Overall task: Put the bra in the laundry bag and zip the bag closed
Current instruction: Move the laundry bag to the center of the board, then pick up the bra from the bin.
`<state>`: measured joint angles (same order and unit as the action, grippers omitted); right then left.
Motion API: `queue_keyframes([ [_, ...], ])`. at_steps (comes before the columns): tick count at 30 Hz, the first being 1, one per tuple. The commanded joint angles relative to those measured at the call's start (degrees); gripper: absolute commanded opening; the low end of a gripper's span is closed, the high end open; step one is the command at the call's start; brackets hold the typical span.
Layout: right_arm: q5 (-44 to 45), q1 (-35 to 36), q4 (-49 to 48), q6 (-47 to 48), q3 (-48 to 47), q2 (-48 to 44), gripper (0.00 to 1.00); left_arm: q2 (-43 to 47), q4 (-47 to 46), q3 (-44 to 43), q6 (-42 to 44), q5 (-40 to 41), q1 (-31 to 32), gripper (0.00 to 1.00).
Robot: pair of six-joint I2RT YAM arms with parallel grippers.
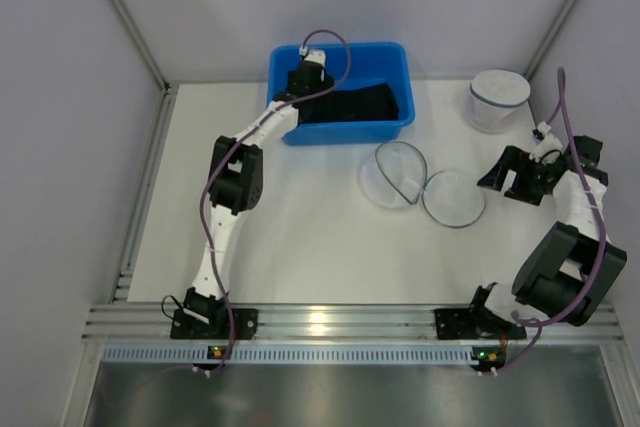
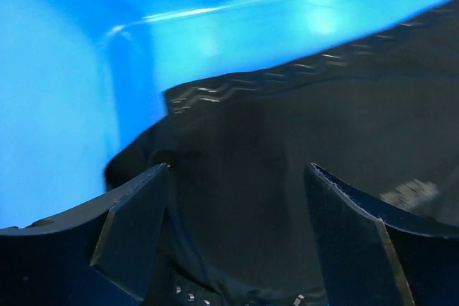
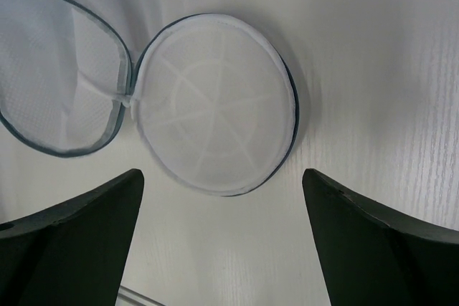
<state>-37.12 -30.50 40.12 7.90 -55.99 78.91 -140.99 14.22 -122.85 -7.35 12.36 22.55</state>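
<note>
The black bra [image 1: 358, 104] lies in a blue bin [image 1: 340, 55] at the back of the table. My left gripper [image 1: 303, 81] reaches down into the bin's left end. In the left wrist view it [image 2: 238, 168] is open, the bra [image 2: 287, 134] spread close below and between its fingers. The white mesh laundry bag lies unzipped in two round halves, one cupped [image 1: 394, 175] and one flat [image 1: 453, 197]. My right gripper [image 1: 508, 177] hovers just right of the flat half, open and empty. From the right wrist, the flat half [image 3: 215, 130] and cupped half [image 3: 57, 84] lie ahead of the gripper [image 3: 222, 173].
A second round white mesh bag [image 1: 498, 99] stands zipped at the back right. Grey walls close in the table on the left and right. An aluminium rail [image 1: 320, 322] runs along the near edge by the arm bases.
</note>
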Motion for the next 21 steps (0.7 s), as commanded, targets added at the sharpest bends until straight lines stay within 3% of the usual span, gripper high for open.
queue_keyframes([
  [1,-2.42,-0.7,1.28,0.1,-0.62,-2.01,0.93,-0.16,-1.39,-2.75,-0.47,9.34,0.39,0.81],
  [6,-4.18,-0.7,1.54,0.01,-0.26,-2.1,0.93,-1.65,-1.39,-2.75,-1.96,14.18,1.01,0.79],
  [16,-4.8,-0.7,3.03,1.06,-1.84,-1.75,0.93,-5.35,-0.95,-2.66,-2.58,11.46,1.36,0.75],
  [19,-5.06,-0.7,3.56,1.24,-2.46,-1.31,0.92,-5.7,-0.95,-2.75,-3.02,9.0,1.36,0.53],
  [21,-5.24,-0.7,3.74,1.24,-2.72,-1.31,0.92,-5.44,-1.12,-3.1,-3.28,8.04,1.36,0.25],
])
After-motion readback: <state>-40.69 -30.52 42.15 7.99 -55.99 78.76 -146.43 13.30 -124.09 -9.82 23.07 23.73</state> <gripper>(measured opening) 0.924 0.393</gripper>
